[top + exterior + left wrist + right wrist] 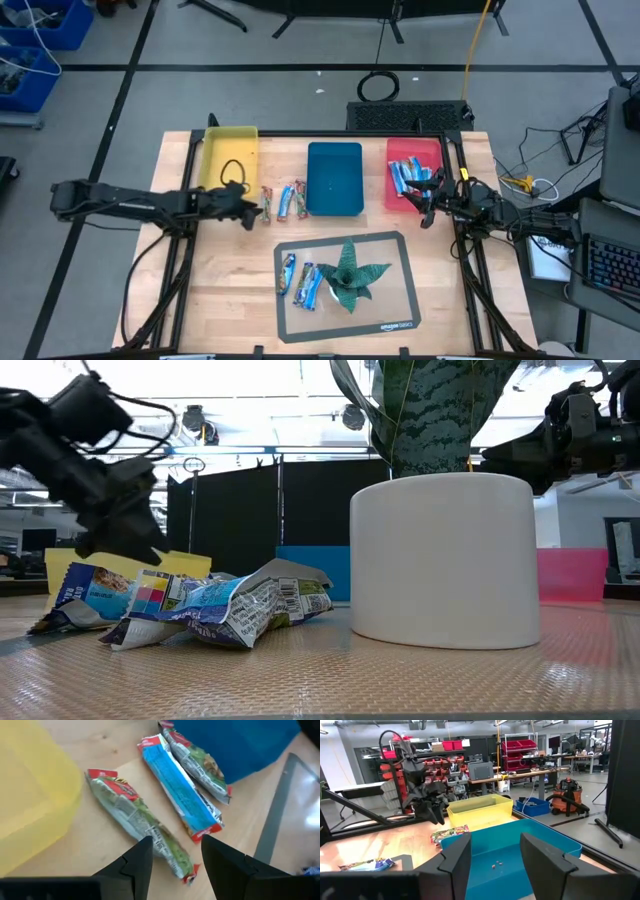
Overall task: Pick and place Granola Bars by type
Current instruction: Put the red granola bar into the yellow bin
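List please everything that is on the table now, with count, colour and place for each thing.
Yellow tray: one, yellow, far left of the table.
Blue tray: one, blue, middle of the far side.
Red tray: one, red, far right; holds several blue bars.
Bars between trays: three, one blue and two green-red, on the wood between the yellow and blue trays.
Mat: one, clear with a dark border, near side.
Bars on the mat: about three, mostly blue, left part of the mat.
Potted plant: one, green leaves, white pot, middle of the mat.
Left claw: open, over the green-red bar beside the yellow tray.
Right claw: open, at the red tray's near edge.
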### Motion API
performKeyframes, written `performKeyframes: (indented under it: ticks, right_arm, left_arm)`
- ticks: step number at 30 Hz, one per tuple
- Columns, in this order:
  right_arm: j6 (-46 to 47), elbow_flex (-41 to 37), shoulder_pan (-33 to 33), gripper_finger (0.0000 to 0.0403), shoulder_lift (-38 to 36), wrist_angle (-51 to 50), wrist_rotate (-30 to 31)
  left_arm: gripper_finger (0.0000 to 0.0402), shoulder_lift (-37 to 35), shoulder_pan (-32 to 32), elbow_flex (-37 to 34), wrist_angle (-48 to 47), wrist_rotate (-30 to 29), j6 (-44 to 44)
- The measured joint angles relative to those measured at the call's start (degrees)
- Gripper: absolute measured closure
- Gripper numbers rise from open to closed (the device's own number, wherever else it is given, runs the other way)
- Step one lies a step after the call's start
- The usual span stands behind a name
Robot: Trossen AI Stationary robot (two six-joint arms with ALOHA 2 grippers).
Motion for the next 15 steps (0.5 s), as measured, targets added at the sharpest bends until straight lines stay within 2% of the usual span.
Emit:
performKeyframes:
  ticks: [10, 15]
  right_arm:
    - [0.0, 0.0, 0.0, 0.0239, 0.0, 0.0, 0.0]
    - [0.0, 0.0, 0.0, 0.0242, 0.0, 0.0, 0.0]
  left_arm:
    - [0.0229, 20.0, 0.0, 11.2, -7.7, 1.5, -6.4]
    - [0.0229, 24.6, 0.0, 12.7, -7.5, 1.3, -8.8]
